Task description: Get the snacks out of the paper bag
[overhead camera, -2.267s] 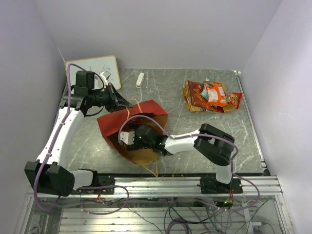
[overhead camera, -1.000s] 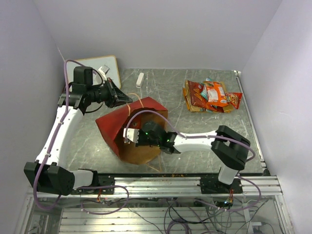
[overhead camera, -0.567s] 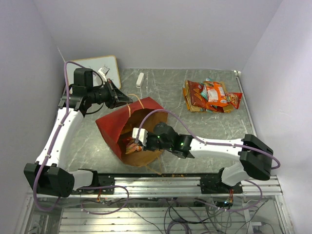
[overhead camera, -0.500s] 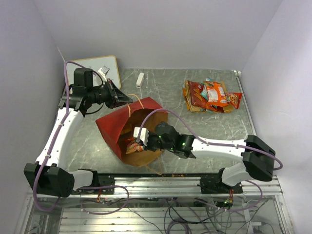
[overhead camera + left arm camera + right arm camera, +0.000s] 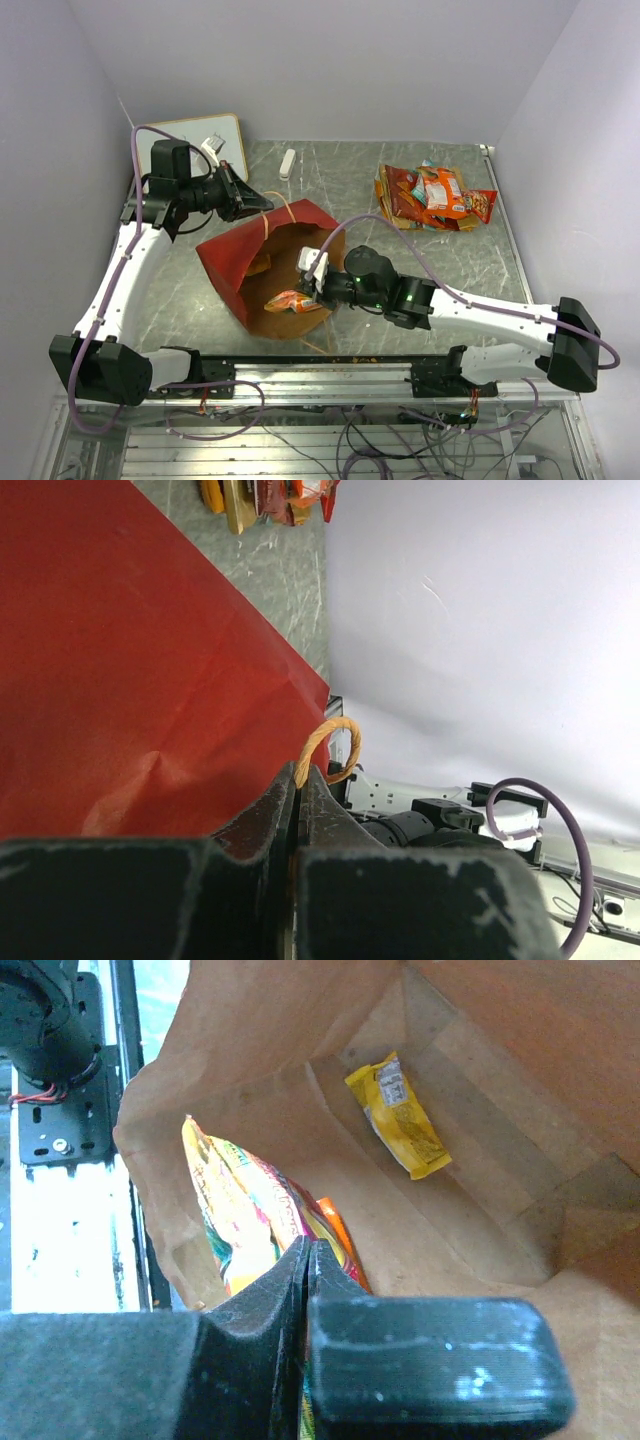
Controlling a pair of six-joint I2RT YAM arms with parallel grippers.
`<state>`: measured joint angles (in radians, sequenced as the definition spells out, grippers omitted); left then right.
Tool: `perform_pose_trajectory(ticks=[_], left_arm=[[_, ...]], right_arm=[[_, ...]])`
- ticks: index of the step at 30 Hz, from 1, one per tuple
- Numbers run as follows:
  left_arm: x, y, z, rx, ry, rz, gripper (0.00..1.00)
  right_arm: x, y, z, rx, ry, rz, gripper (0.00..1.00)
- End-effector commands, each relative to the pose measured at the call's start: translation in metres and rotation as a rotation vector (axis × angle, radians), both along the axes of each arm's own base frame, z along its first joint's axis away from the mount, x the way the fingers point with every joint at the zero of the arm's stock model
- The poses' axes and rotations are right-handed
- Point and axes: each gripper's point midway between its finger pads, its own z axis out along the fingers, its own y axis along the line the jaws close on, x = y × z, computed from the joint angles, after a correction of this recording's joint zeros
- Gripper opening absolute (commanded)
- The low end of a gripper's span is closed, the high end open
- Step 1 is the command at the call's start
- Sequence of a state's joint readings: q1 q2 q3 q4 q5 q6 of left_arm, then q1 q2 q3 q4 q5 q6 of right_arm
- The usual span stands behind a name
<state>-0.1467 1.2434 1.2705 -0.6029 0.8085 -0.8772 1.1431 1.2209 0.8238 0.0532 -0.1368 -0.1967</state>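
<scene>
Since the earlier frames, the right arm has drawn back out of the red paper bag (image 5: 225,262). Its right gripper (image 5: 314,289), which was buried deep in the brown kraft interior, now sits at the bag's mouth, and an orange and yellow foil snack packet (image 5: 290,300) has come up with it. The bag itself has barely shifted. The left gripper (image 5: 250,205) still holds the far rim up, its fingers pinched tight on the tan cord handle (image 5: 335,750), which loops out just past their tips. The bag leans on its side on the grey marbled tabletop (image 5: 350,190). Its long axis runs from the closed bottom at the left to the round mouth, which opens toward the right arm. The right gripper's fingers are pressed together on one end of the packet (image 5: 250,1210). The packet hangs just inside the mouth, and its long axis reaches away from the fingers toward the bag's near wall. One yellow packet (image 5: 400,1115) lies flat on the bag's floor, deeper in, apart from the held one. A heap of orange and red packets (image 5: 435,197) lies well to the right of the bag. A white whiteboard (image 5: 195,135) lies behind the bag on its left.
</scene>
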Motion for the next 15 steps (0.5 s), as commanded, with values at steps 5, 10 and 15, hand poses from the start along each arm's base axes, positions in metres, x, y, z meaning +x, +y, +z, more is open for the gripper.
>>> perform_pose_trajectory(ticks=[5,10,15], left_arm=[[-0.006,-0.004,0.013,-0.053,-0.047,-0.023,0.07],[-0.007,-0.004,0.020,-0.056,-0.053,-0.025,0.07],[-0.009,-0.004,0.021,-0.056,-0.053,-0.025,0.07]], right_arm=[[0.025,0.006,0.007,0.043,-0.025,-0.141,0.00],[0.035,0.024,-0.007,0.036,-0.069,-0.121,0.00],[0.029,0.020,-0.034,-0.077,-0.052,-0.084,0.00]])
